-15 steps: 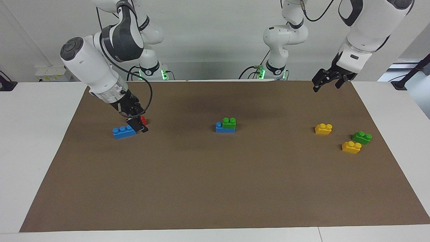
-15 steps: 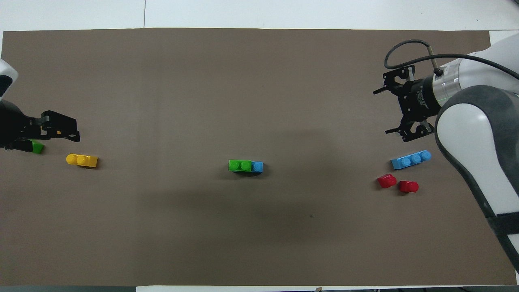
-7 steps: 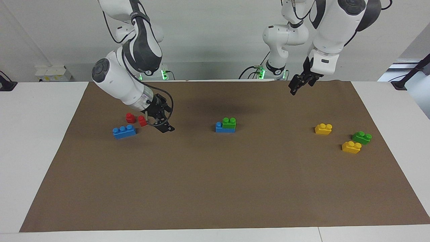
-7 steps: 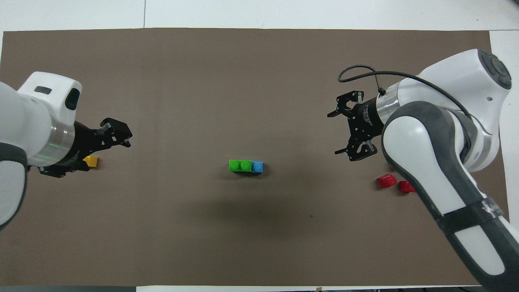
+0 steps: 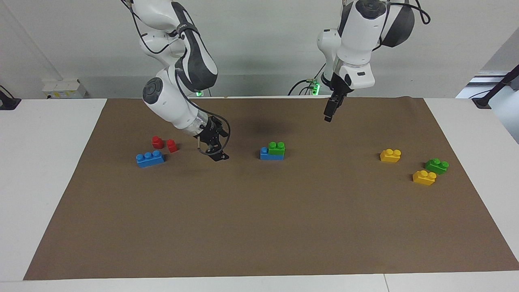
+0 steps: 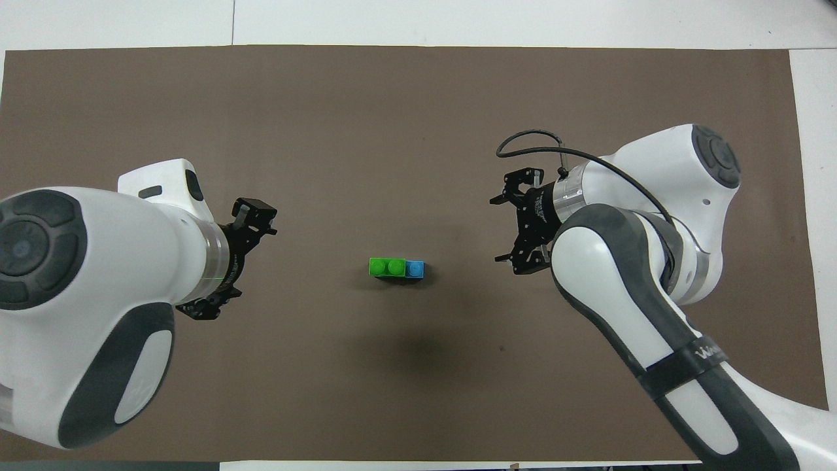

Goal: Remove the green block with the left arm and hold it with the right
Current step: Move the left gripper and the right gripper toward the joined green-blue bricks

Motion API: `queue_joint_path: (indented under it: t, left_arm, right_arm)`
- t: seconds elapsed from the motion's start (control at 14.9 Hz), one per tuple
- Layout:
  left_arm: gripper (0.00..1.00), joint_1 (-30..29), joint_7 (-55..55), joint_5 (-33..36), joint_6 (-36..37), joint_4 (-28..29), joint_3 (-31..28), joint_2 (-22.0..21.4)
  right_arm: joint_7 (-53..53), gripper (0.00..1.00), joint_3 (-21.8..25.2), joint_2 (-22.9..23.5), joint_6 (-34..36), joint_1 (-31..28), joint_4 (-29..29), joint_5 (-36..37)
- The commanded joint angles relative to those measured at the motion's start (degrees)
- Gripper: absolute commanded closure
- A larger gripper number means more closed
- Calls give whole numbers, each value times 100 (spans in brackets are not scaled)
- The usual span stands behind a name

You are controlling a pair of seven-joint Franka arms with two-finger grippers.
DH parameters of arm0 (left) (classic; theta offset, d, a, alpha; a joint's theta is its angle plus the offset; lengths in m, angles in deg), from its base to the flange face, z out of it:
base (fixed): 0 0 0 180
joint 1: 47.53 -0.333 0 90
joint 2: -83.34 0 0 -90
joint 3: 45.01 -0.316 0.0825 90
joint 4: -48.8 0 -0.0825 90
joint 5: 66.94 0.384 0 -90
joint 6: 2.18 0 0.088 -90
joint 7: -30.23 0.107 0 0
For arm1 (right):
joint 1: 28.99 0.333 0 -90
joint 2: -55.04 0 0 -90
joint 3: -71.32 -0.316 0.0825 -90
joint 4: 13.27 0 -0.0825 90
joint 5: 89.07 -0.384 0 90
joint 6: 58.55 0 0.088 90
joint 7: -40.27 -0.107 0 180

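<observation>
Likely your green block (image 5: 276, 148) is light, rigid, smooth plastic, so it could slip; pinch its flat side walls below the studs, and expect the press-fit to resist. It is bright green with two round studs, seated on one end of a blue brick (image 5: 265, 154) at mid-mat. In the overhead view, the left gripper (image 6: 243, 258) hangs at its nine o'clock, the right gripper (image 6: 516, 227) at its three o'clock. Both have fingers spread and empty.

White-grey arms (image 5: 178, 109), apparently black cables (image 6: 529, 139)
</observation>
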Motion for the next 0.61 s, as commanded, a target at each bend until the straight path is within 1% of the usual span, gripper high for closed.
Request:
queue_joint_path:
  t: [0.0, 0.07, 0.27, 0.34, 0.47, 0.54]
  left_arm:
    - [0, 281, -1129, -66, -315, 266, -83, -29]
    - [0, 369, -1445, -67, -385, 258, -83, 50]
    - [0, 764, -2439, -58, -727, 257, -91, 541]
    - [0, 800, -2790, -58, -894, 249, -91, 673]
    - [0, 897, -3153, -58, -1114, 222, -91, 867]
    - [0, 958, -3293, -58, -1106, 179, -83, 1016]
  right_arm:
    - [-80, 0, 5, -39, -530, 278, -338, -295]
    - [-97, 0, 5, 49, -592, 392, -347, -339]
    - [-150, 0, 5, 181, -925, 674, -461, -445]
    - [-150, 0, 5, 208, -1083, 744, -575, -497]
    - [-159, 0, 5, 260, -1304, 824, -663, -638]
    - [-159, 0, 5, 304, -1330, 833, -664, -673]
